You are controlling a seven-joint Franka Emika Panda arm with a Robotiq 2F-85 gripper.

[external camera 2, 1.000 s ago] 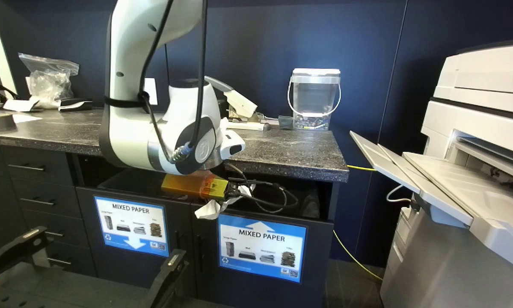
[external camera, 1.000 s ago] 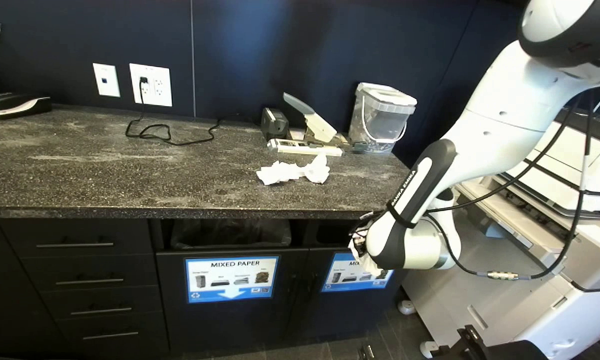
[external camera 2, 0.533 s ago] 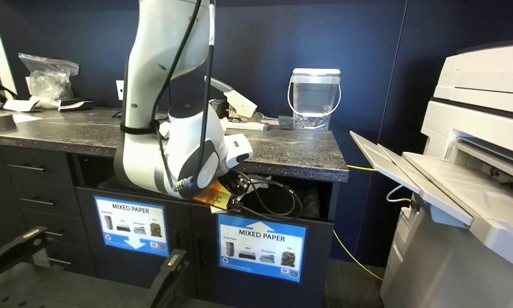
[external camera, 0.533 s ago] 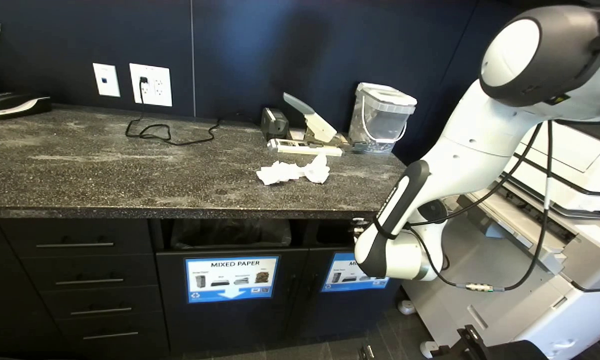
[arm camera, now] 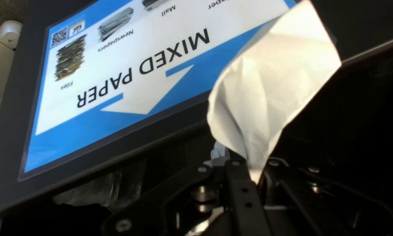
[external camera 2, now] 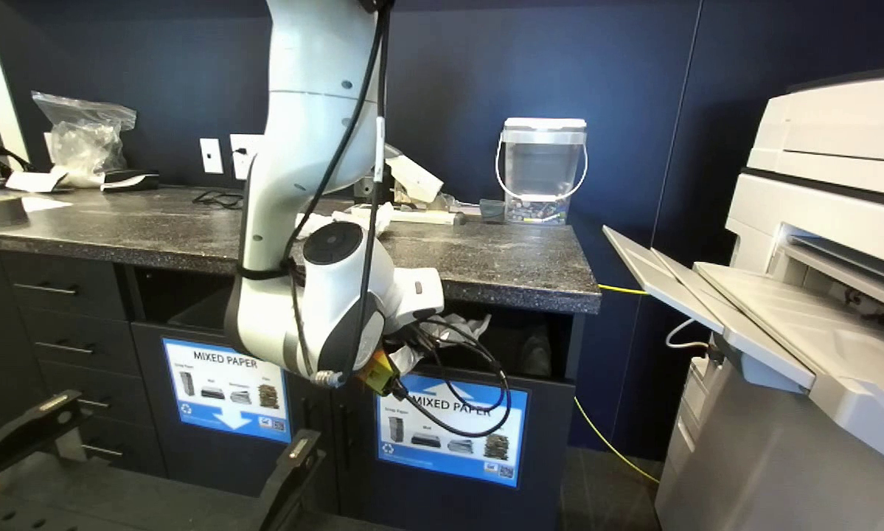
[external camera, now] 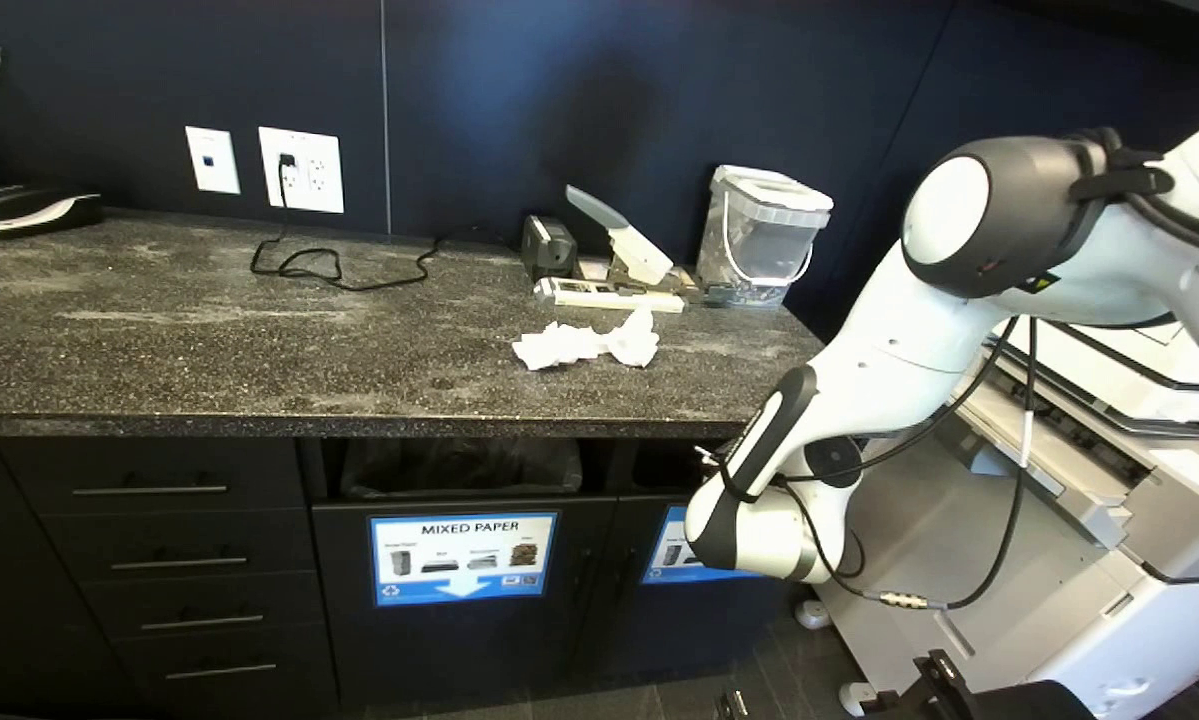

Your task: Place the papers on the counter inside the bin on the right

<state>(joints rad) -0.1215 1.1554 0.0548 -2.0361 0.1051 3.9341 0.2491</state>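
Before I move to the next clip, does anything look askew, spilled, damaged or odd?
No spill or damage shows. One oddity: the arrow on the left-hand MIXED PAPER sign points down, away from the slot above it, whereas the right-hand sign points up toward its bin.

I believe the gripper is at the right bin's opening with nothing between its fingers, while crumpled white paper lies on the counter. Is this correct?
Not entirely: the gripper is not empty. The wrist view shows it closed on a creased white paper. The rest of your statement is right.
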